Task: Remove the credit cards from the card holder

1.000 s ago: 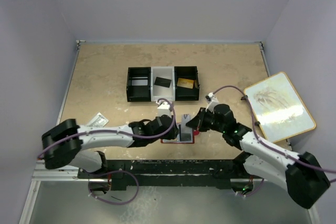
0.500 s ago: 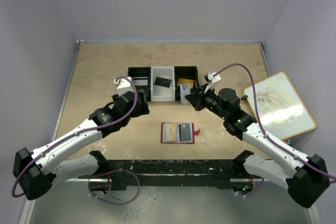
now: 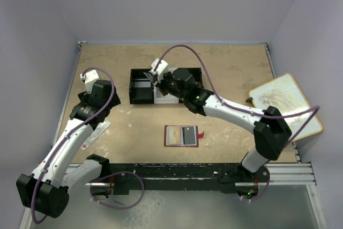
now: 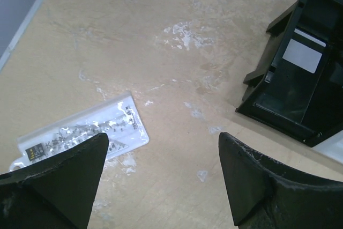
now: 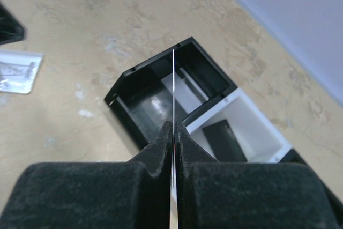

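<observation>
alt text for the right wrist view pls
The right tool is shut on a thin credit card seen edge-on, held upright over the black end compartment of the tray, where a pale card lies. A dark card lies in the white compartment beside it, and a clear packet sits on the table at far left.

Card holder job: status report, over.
Left gripper open, empty, near the plastic packet. Right gripper shut on a credit card, edge-on over the black-and-white tray. Card holder lies open, nothing blocking.
</observation>
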Action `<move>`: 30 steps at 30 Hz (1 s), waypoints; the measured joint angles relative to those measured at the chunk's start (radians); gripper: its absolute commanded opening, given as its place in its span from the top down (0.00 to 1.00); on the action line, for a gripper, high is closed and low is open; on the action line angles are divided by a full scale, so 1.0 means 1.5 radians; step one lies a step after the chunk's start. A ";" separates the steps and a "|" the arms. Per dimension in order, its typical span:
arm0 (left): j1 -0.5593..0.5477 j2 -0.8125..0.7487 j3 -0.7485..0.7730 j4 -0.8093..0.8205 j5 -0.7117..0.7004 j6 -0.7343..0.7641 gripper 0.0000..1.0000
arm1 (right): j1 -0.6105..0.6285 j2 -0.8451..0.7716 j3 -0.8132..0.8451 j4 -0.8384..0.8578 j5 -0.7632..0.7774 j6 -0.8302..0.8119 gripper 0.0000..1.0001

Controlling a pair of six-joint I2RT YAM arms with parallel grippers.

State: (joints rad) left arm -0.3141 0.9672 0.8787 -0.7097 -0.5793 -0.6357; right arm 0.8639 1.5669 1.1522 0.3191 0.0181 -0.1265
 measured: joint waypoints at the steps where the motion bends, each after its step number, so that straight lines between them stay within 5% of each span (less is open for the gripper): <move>1: 0.000 -0.006 0.000 -0.002 -0.007 0.003 0.19 | -0.001 0.025 0.021 0.000 -0.001 -0.014 1.00; 11: 0.000 -0.159 0.000 -0.002 -0.095 0.007 0.18 | -0.002 0.259 0.239 -0.060 -0.002 -0.121 1.00; 18: 0.000 -0.167 0.000 -0.003 -0.123 0.006 0.18 | -0.002 0.395 0.401 -0.158 0.029 -0.182 1.00; 30: 0.000 -0.177 0.000 -0.005 -0.127 0.007 0.18 | -0.002 0.479 0.482 -0.248 0.048 -0.255 1.00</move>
State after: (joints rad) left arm -0.3141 0.7017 0.8783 -0.7166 -0.7692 -0.6258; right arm 0.8616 2.2860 1.8755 -0.0532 0.0902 -0.5091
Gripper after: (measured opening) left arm 0.816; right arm 0.007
